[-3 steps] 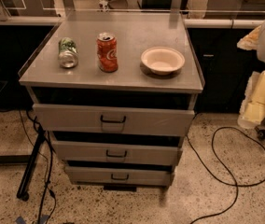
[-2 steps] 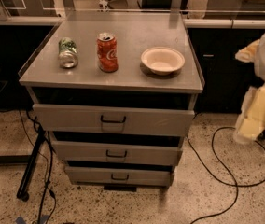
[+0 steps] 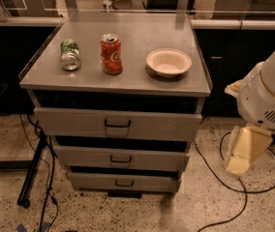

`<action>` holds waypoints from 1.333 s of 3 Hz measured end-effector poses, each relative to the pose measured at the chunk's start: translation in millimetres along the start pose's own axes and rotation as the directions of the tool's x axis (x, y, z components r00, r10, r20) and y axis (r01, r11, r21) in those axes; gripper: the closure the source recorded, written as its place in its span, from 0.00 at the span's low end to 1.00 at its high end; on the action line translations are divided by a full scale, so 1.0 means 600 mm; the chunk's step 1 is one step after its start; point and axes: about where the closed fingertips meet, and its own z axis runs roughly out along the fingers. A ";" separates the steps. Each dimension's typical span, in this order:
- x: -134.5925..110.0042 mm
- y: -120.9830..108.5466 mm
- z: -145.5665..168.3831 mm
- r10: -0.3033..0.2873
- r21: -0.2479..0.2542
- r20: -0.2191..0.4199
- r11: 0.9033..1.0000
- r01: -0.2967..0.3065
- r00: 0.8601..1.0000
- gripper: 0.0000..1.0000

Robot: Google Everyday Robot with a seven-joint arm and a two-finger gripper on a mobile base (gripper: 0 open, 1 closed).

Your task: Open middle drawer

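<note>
While tool [image 3: 243, 152] right, middle drawer [image 3: 79, 157] left

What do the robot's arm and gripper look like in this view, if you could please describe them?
The arm ends in a bulky, rounded white housing with a small grille of dark vent slots low on its side. Below it, the gripper is a pale cream, blocky piece that tapers downward, off to the right of the middle drawer. No markings show on either part.

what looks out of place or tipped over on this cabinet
The green can appears to lie on its side at the left of the cabinet top, while the red can beside it stands upright. The pincer hangs low off to the right, touching nothing.
</note>
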 end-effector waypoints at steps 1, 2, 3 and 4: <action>0.005 0.035 0.049 0.012 -0.048 0.011 0.999 -0.012 1.000 0.00; -0.006 0.072 0.136 0.037 -0.116 0.042 0.993 -0.032 0.998 0.00; -0.022 0.086 0.196 0.071 -0.204 0.075 0.977 -0.055 0.995 0.00; -0.022 0.086 0.196 0.071 -0.204 0.075 0.977 -0.055 0.995 0.00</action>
